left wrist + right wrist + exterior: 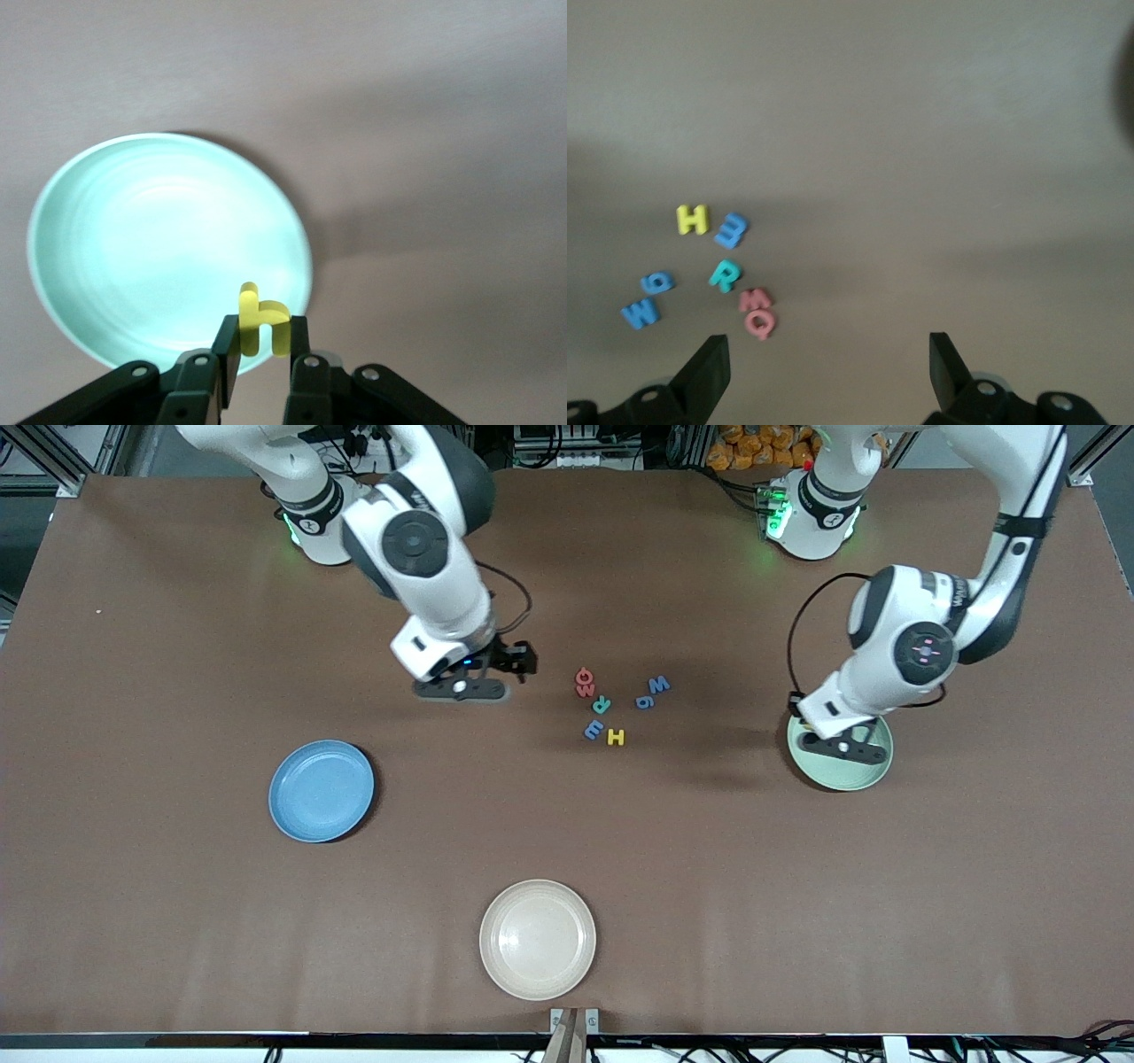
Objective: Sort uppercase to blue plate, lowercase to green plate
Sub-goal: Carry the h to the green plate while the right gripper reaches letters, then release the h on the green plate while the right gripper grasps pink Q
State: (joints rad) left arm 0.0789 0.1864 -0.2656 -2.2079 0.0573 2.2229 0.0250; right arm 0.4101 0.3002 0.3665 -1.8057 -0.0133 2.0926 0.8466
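Note:
My left gripper [263, 343] is shut on the yellow lowercase h [263, 328] and hangs over the rim of the green plate [133, 239], which lies at the left arm's end of the table [864, 778]. My right gripper [826, 359] is open over bare table beside the letter cluster. In that cluster lie uppercase red Q [759, 324], teal R [725, 275], yellow H [693, 219] and blue W [640, 313], with lowercase red w [755, 299], blue g [658, 283] and a blue e-like piece [733, 230]. The blue plate [321, 790] holds nothing.
A beige plate [537, 939] sits near the table's front edge, nearer to the camera than the letters. The right arm's hand [461, 673] hangs between the cluster and the right arm's end of the table.

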